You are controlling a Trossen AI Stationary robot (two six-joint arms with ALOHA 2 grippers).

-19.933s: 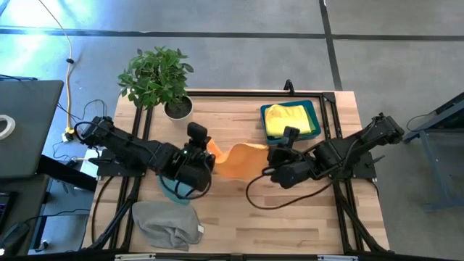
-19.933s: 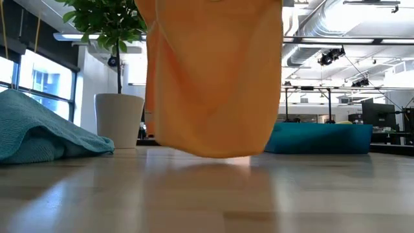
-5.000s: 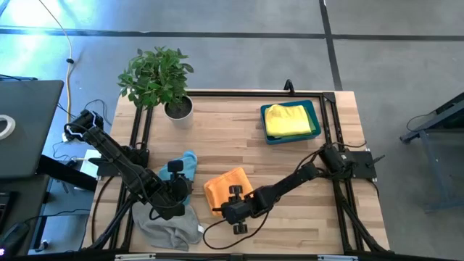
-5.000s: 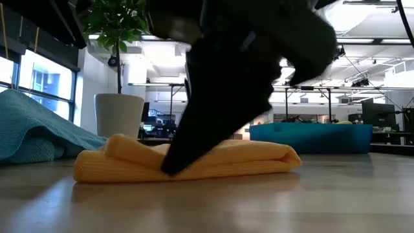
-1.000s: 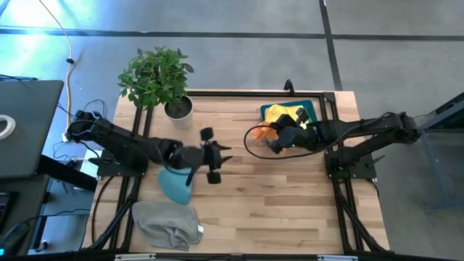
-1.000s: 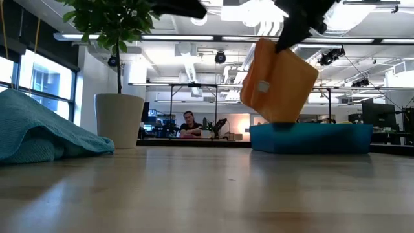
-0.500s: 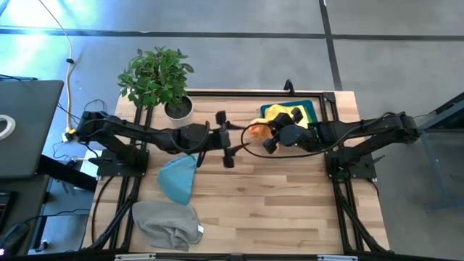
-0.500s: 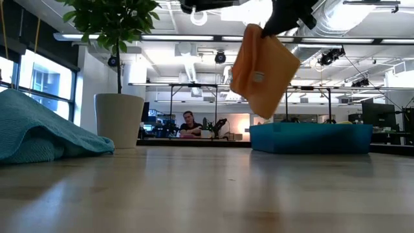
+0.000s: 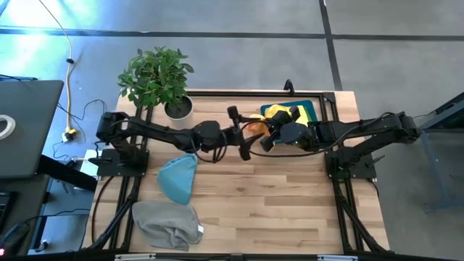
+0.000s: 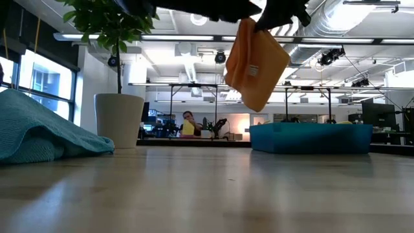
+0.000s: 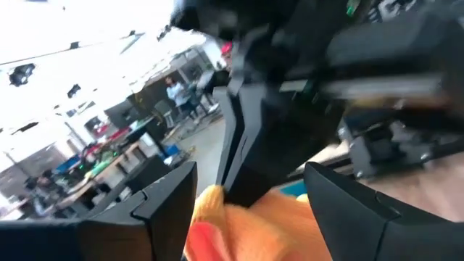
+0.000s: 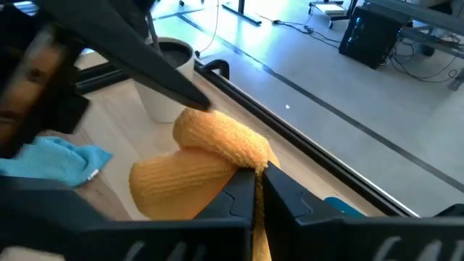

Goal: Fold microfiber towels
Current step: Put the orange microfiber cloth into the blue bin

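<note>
The right end effector (image 9: 262, 139) is clenched on the folded orange towel (image 10: 255, 54), holding it up in the air beside the blue bin (image 9: 313, 111). The left end effector (image 9: 239, 134) reaches close to it with its fingers partly open. A light blue towel (image 9: 178, 178) lies on the bench (image 9: 290, 203).

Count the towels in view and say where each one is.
4. Orange towel hangs from the right gripper near the bin; yellow towel lies in the bin; light blue towel and grey towel lie on the table. Others may be hidden.

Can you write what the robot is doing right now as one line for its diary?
right gripper: shut on orange towel, held up by bin | left gripper: open beside it | blue towel, grey towel: on table
</note>
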